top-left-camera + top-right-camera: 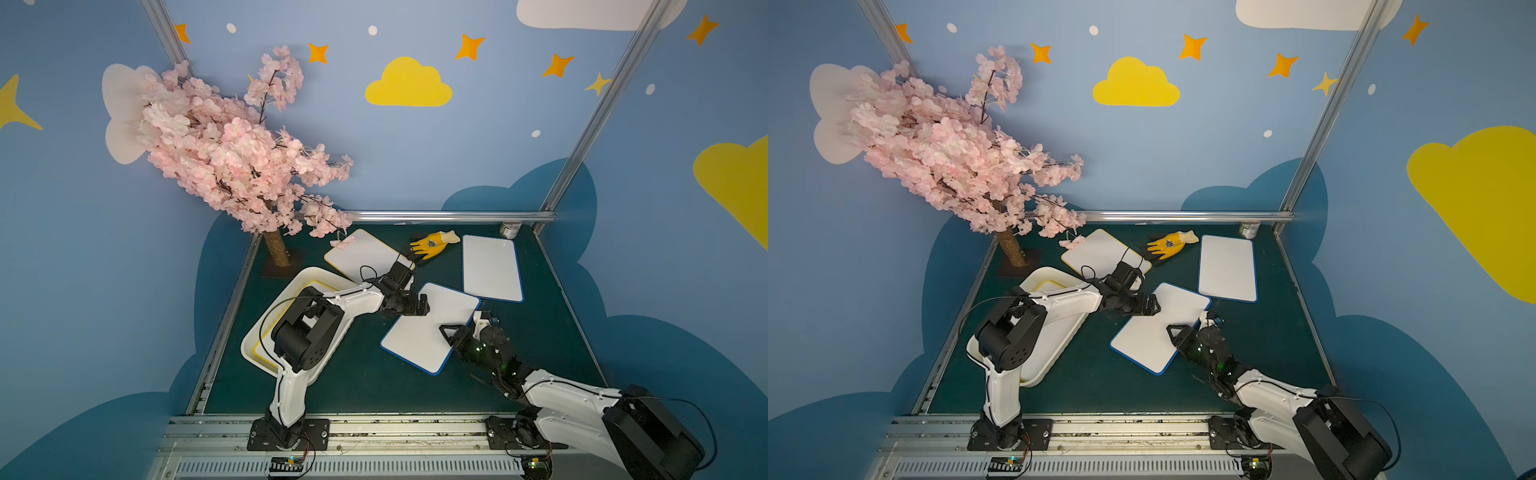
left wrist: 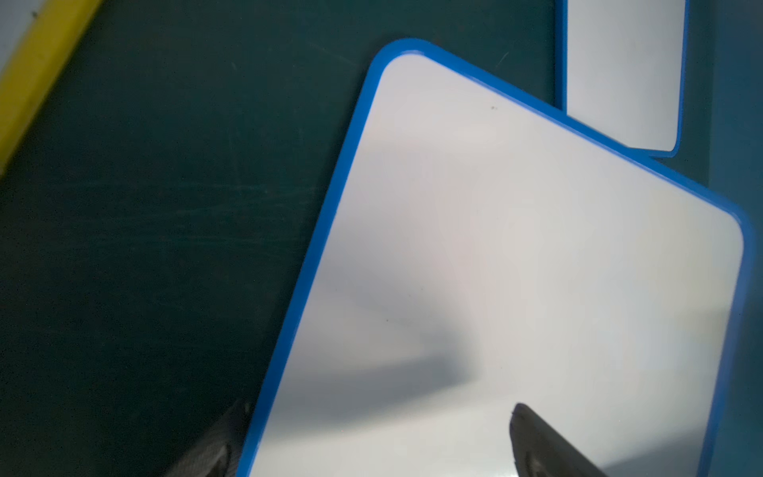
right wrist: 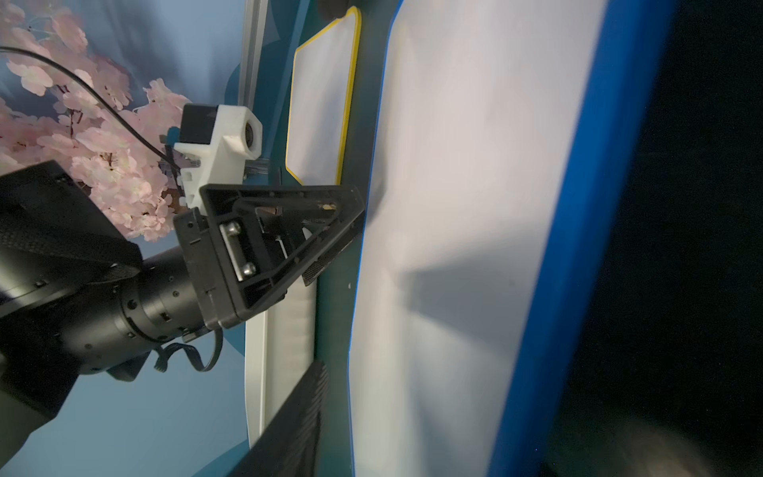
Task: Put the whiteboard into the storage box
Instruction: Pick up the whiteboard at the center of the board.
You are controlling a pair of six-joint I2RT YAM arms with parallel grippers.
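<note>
A blue-edged whiteboard (image 1: 419, 336) (image 1: 1150, 340) lies askew mid-table, large in the wrist views (image 2: 516, 268) (image 3: 475, 206). My right gripper (image 1: 453, 336) (image 3: 475, 404) straddles its right edge. One finger is above the face, the other is blurred below, and the jaws still stand apart. My left gripper (image 1: 419, 305) (image 2: 380, 446) is open at the board's far-left edge, one finger over the board and one over the mat. The storage box (image 1: 251, 334) (image 1: 1040, 276) sits at the left under the left arm. A yellow-edged board (image 1: 311, 289) lies inside it.
Another blue-edged whiteboard (image 1: 492, 268) lies at the back right, its corner under the middle board. A yellow-edged whiteboard (image 1: 365, 253) lies at the back centre, beside a yellow glove (image 1: 432, 244). A small can (image 1: 510, 229) stands in the far right corner and a pink blossom tree (image 1: 232, 153) at the back left.
</note>
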